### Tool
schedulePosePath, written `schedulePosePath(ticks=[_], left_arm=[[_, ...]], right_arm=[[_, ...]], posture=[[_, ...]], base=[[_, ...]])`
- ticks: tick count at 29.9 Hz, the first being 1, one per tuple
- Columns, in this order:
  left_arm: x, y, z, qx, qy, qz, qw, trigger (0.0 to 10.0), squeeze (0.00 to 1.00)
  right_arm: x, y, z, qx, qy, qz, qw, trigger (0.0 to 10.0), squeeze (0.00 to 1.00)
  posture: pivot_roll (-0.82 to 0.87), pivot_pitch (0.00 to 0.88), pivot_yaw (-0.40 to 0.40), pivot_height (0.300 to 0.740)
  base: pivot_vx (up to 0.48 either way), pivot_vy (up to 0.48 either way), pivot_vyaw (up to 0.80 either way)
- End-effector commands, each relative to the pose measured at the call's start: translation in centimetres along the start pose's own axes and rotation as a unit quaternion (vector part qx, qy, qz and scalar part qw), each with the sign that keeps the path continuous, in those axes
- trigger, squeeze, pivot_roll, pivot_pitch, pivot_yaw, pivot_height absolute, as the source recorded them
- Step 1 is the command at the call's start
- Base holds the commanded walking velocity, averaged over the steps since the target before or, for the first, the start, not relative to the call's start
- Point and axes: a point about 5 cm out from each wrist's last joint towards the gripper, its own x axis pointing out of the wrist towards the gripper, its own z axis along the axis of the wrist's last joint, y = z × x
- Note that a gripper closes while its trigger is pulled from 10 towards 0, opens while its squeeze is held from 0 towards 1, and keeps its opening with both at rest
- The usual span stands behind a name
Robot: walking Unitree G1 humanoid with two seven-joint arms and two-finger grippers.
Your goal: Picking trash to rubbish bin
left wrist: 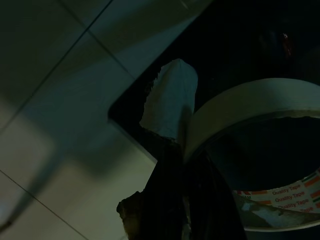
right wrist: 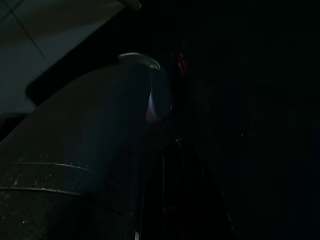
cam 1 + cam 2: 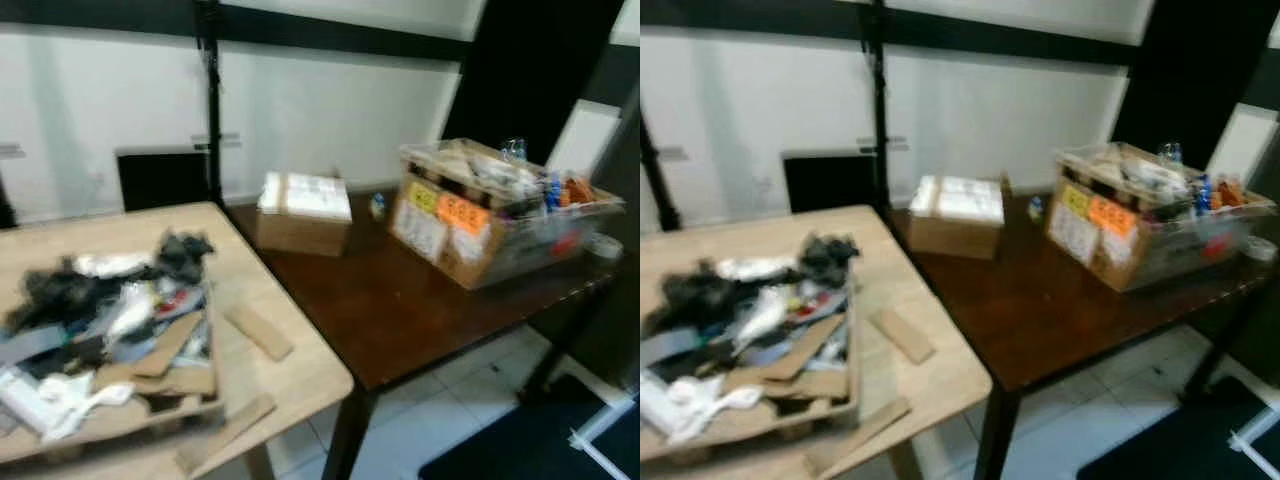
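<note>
We see trash (image 3: 105, 320) heaped on the light bench (image 3: 290, 375), near its front edge; tiled floor (image 3: 440, 420) opens beyond. Our left end effector (image 1: 182, 200), over pale tiles, is clamped on a tape roll (image 1: 250, 107). Right end effector: too dark, cannot tell.

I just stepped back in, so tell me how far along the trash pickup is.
Nothing looks binned, and no bin can be made out. In hand: the left gripper seems to hold a cream roll of tape with a torn pale scrap, low over floor tiles. Left: the heap of paper, cardboard and dark scraps on the light wooden table.
</note>
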Motion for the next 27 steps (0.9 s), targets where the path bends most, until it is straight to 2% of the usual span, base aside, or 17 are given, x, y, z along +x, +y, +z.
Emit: schedulePosePath(ticks=[1,7,12,20,27], left_arm=[[0.0,-0.3,-0.6,0.004,0.008,-0.003,1.0,10.0,0.0],[0.1,-1.3,-0.6,0.006,0.006,-0.007,1.0,10.0,0.0],[0.1,-3.1,-0.8,0.01,0.008,-0.012,1.0,10.0,0.0],[0.2,-4.3,-0.4,0.014,0.002,-0.018,1.0,10.0,0.0],[0.3,-4.4,1.0,0.014,-0.015,-0.016,1.0,10.0,0.0]], right_arm=[[-0.1,-0.5,-0.3,0.005,0.002,-0.007,1.0,10.0,0.0],[-0.1,-0.5,-0.2,-0.001,0.004,-0.004,1.0,10.0,0.0],[-0.2,-0.6,-0.3,-0.007,0.012,-0.004,1.0,10.0,0.0],[-0.2,-0.7,-0.5,-0.008,0.014,-0.004,1.0,10.0,0.0],[-0.2,-0.7,-0.6,-0.013,0.015,-0.002,1.0,10.0,0.0]], posture=[[-0.06,0.088,-0.045,0.74],[-0.06,0.086,-0.049,0.74],[-0.07,0.082,-0.048,0.74],[-0.07,0.083,-0.048,0.74],[-0.07,0.084,-0.05,0.74]], base=[[0.0,0.0,-0.8],[0.0,0.0,-0.8],[0.0,0.0,-0.8],[0.0,0.0,-0.8],[0.0,0.0,-0.07]])
